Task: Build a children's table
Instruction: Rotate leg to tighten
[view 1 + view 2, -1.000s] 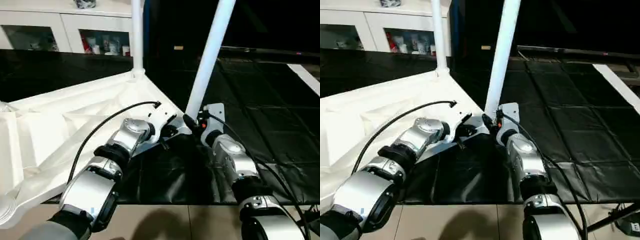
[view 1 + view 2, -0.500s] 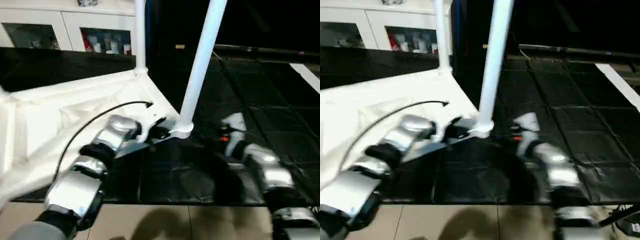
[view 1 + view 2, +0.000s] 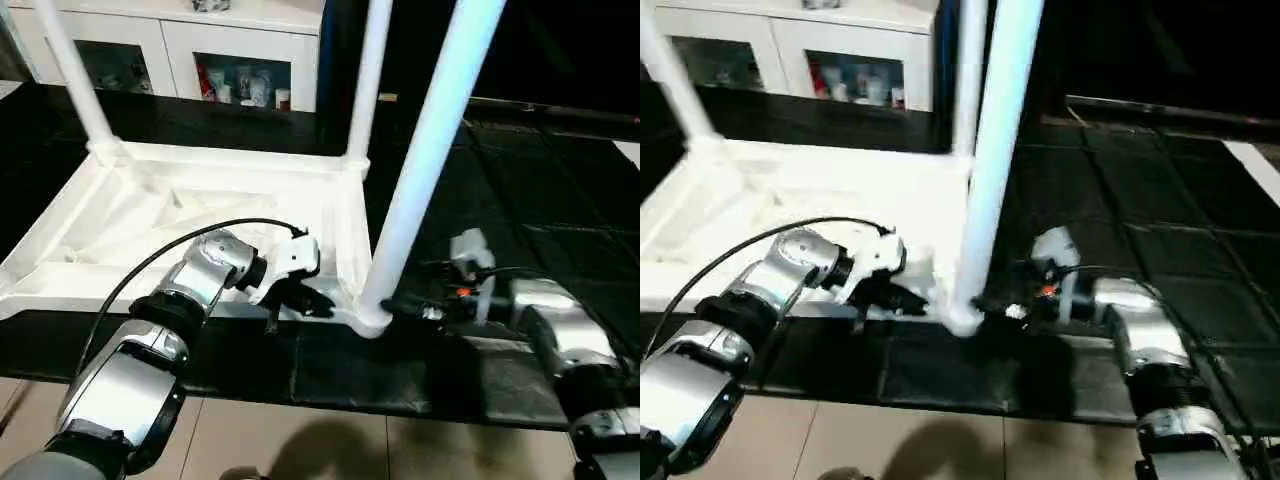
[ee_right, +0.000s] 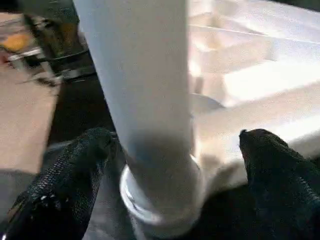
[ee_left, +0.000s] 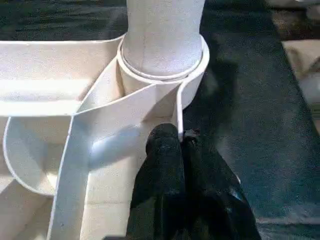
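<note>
Release: the right hand has spread wide off the near leg, now seated in the tabletop's corner socket; the left hand stays clenched at the rim beside it.

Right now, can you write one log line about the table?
table top: upside down | near leg: in socket | right fingers: open around leg | left fingers: shut on rim

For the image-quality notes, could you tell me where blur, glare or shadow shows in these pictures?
Right eye view: motion blur smears the table top and nearest leg. Left eye view: sharper; that leg glares pale blue. Left wrist view: the left gripper casts a soft shadow on the ribs. Right wrist view: the leg is blurred, shaded near its socket.
</note>
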